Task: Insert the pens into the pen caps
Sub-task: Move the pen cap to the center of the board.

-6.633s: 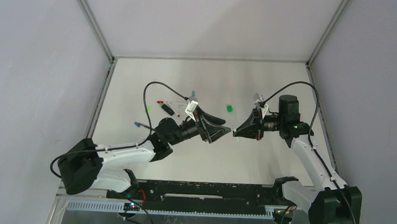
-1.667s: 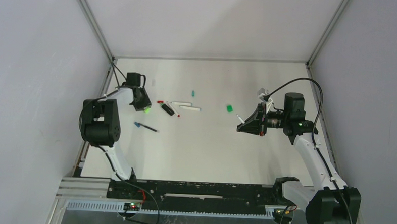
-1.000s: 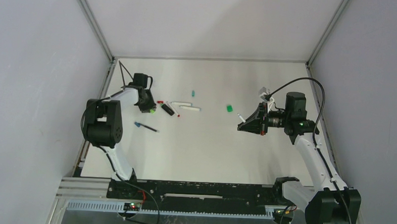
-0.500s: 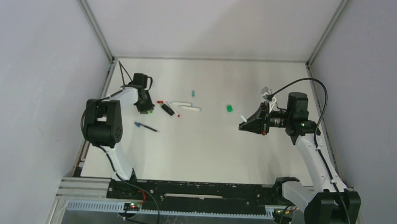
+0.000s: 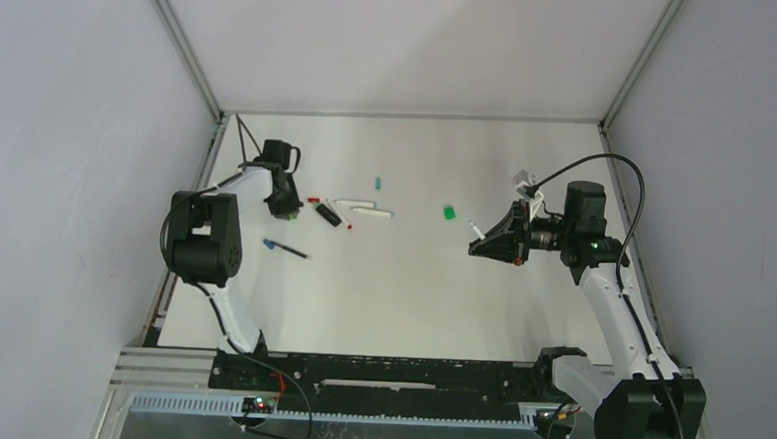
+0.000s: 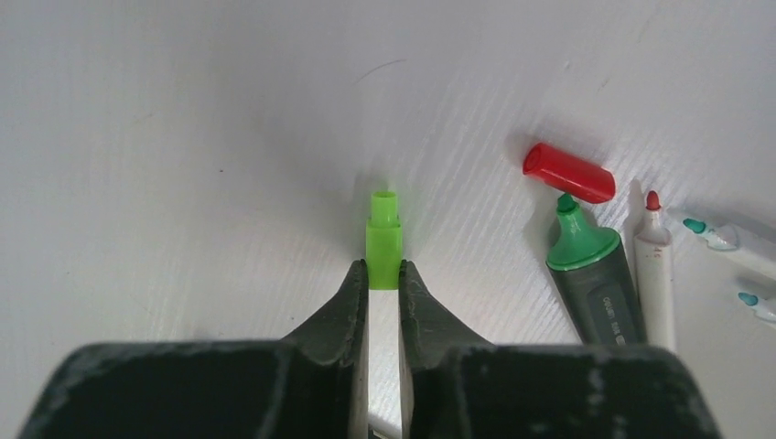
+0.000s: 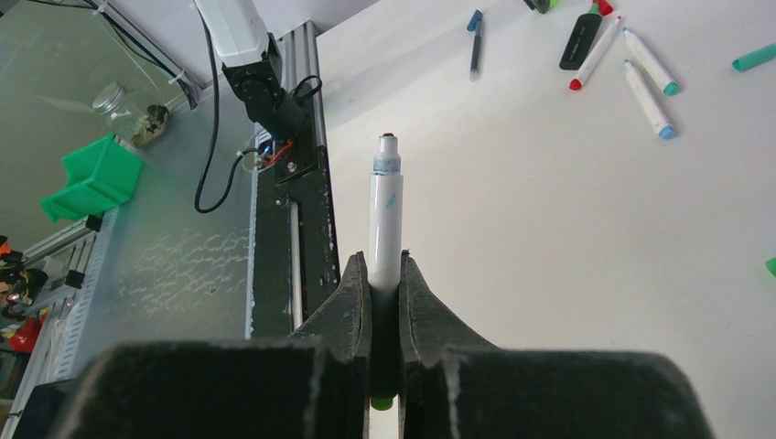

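The left gripper (image 6: 384, 274) has both fingers pressed against the sides of a bright green cap (image 6: 384, 240), pinching its near end. The cap is down at the white table (image 6: 183, 137), far left, and points away from the fingers. Just to its right, close together, lie a red cap (image 6: 567, 172), a dark marker (image 6: 595, 283) with a green tip, a red-tipped pen (image 6: 653, 274) and two teal-tipped pens (image 6: 727, 236). The right gripper (image 7: 385, 270) is clamped on a white pen (image 7: 385, 210), held above the right side of the table. The barrel juts out past the fingertips, bare tip outermost, and a green end shows behind the fingers. Farther out, a blue pen (image 5: 286, 248) lies nearer the arms on the left. A teal cap (image 5: 377, 182) and a small green cap (image 5: 449, 212) lie apart around mid-table.
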